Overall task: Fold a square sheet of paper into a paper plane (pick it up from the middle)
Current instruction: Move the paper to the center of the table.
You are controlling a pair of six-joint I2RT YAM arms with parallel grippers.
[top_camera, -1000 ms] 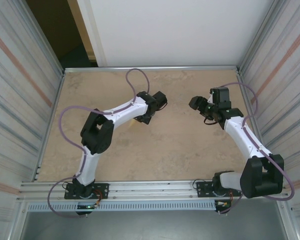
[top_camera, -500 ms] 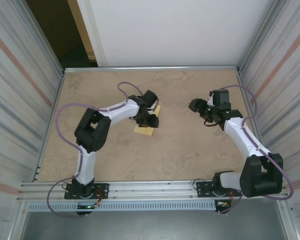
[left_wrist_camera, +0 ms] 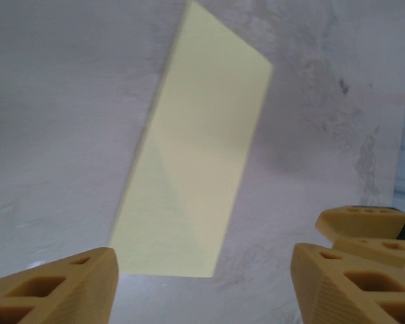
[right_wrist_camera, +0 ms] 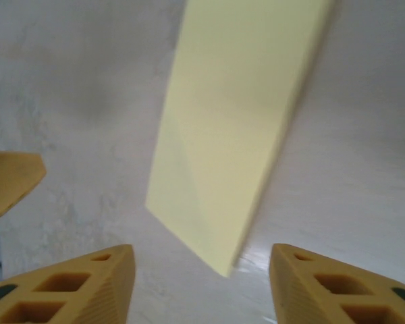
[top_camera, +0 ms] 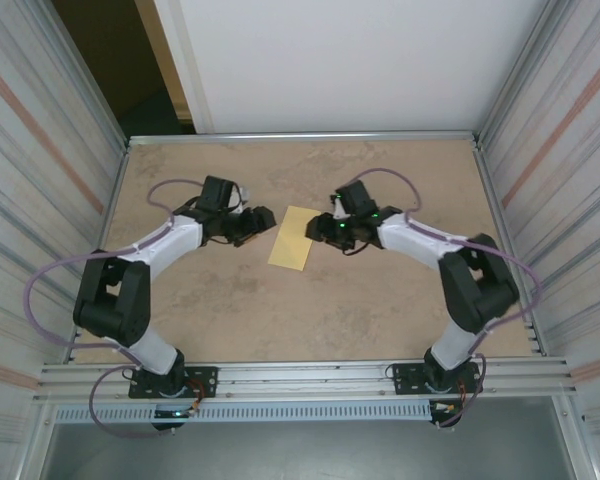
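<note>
Care is needed with the paper [top_camera: 292, 238]: it is thin, light and soft, it will probably slide on the smooth table [top_camera: 200, 320], and a hard pinch would leave a wrong crease. It lies flat in the middle of the top view, already folded to a narrow strip. I think the best hold is on a long edge near its middle, where one finger can slip under.

The left gripper [top_camera: 254, 225] stands just beside the strip's left edge and the right gripper [top_camera: 320, 228] close at its right edge. Both have the fingers apart and hold nothing.

From above the paper looks like a plain strip. The left wrist view adds a slanted fold line in its lower half. The right wrist view adds the near corner, low between that gripper's fingers; whether it is lifted I cannot tell.
</note>
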